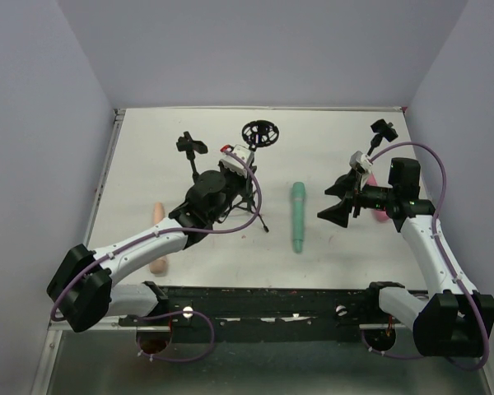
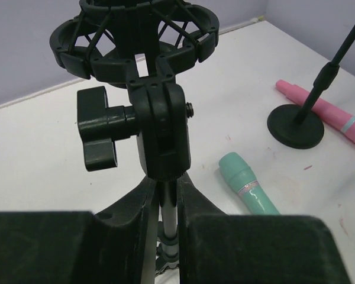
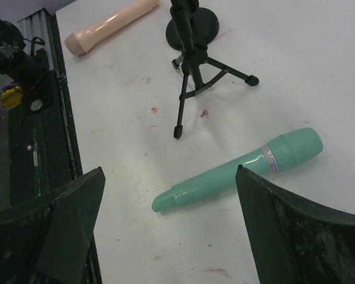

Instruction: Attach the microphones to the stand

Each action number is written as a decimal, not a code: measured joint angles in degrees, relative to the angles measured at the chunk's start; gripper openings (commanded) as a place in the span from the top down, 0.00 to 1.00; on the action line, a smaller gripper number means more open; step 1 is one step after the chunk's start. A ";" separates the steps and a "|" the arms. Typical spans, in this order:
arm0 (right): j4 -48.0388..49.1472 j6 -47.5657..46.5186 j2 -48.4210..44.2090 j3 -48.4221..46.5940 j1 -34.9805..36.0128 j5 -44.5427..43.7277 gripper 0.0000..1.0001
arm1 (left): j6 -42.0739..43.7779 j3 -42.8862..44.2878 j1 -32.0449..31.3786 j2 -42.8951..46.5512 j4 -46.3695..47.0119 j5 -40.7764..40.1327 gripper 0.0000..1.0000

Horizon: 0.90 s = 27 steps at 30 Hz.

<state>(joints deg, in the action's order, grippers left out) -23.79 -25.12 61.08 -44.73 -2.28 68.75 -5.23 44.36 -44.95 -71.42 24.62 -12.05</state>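
A black tripod stand (image 1: pixel 251 202) with a ring shock mount (image 2: pixel 136 35) stands mid-table. My left gripper (image 2: pixel 165 207) is shut on its silver pole (image 2: pixel 168 219), just below the swivel joint and its knob (image 2: pixel 97 133). The mint green microphone (image 1: pixel 298 216) lies flat to the right of the stand, and it also shows in the wrist views (image 2: pixel 248 190) (image 3: pixel 236 171). My right gripper (image 3: pixel 168 177) hangs open to the right of its middle, holding nothing. The beige microphone (image 1: pixel 158 239) lies at the left, partly under my left arm. The pink microphone (image 2: pixel 325 112) lies at the right, mostly hidden behind my right arm in the top view.
A second stand with a clip (image 1: pixel 191 146) rises behind my left arm, its round base (image 3: pixel 195 26) just beyond the tripod. A third stand (image 1: pixel 384 129) rises at the right, with its round base (image 2: pixel 296 124) touching the pink microphone. Lilac walls enclose the table.
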 measured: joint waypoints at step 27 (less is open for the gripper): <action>-0.81 -1.20 0.63 0.02 0.02 1.25 0.00 | 2.19 -9.27 1.11 10.86 1.64 34.93 1.00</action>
<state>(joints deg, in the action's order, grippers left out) -24.60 -26.33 61.71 -44.71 -2.26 70.00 -3.05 35.09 -43.83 -60.55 26.26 22.87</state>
